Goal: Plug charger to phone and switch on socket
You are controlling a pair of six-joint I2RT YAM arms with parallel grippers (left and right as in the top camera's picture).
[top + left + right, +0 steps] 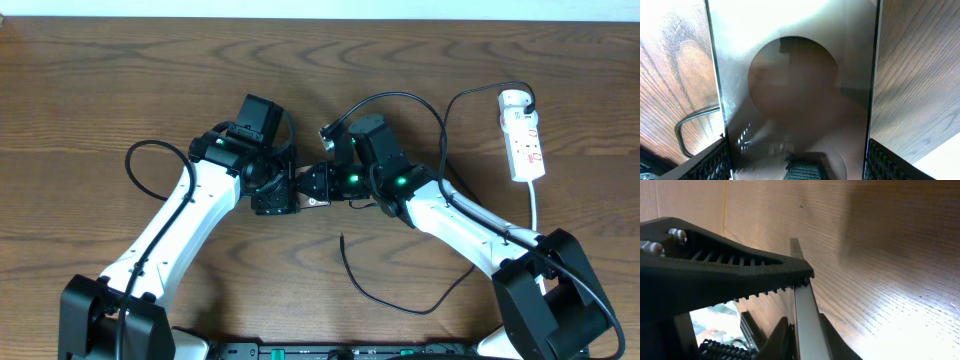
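L gripper [799, 162]: clamped across phone [800, 90] sides, tbl ctr | R gripper [796, 300]: upper fingertip [802, 276] touching phone edge, grip unclear | charger [400, 303]: tip loose, 6 o'clock | socket [522, 135]: 2 o'clock

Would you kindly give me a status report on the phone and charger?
Left tool shut on phone. Right tool shut on its edge. Charger tip loose on table, unplugged. Power strip far right, apart from both tools.
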